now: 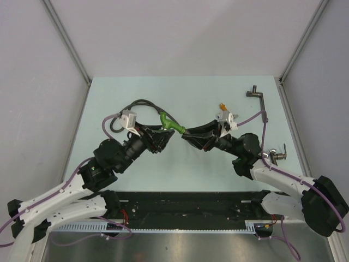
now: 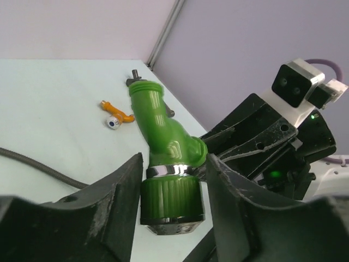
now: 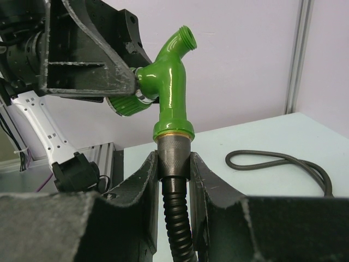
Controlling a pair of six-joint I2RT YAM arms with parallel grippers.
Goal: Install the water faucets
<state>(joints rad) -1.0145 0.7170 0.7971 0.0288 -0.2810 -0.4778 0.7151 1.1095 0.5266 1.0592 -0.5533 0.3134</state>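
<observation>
The green faucet (image 1: 170, 125) hangs above the table's middle between both grippers. My left gripper (image 1: 165, 135) is closing on its ribbed green nut (image 2: 172, 196). My right gripper (image 1: 185, 134) is shut on the grey metal connector (image 3: 173, 155) of the black hose (image 3: 177, 218). That connector sits against the faucet's lower end (image 3: 173, 128). The faucet's threaded open end (image 2: 146, 90) points away from both grippers. The orange faucet (image 1: 222, 106) lies loose on the table at the back right and also shows in the left wrist view (image 2: 116, 115).
The hose (image 1: 143, 102) loops over the table behind the left gripper. A dark grey metal tap (image 1: 255, 94) lies at the far right corner. Another metal fitting (image 1: 276, 156) lies by the right edge. Grey walls enclose the table on three sides.
</observation>
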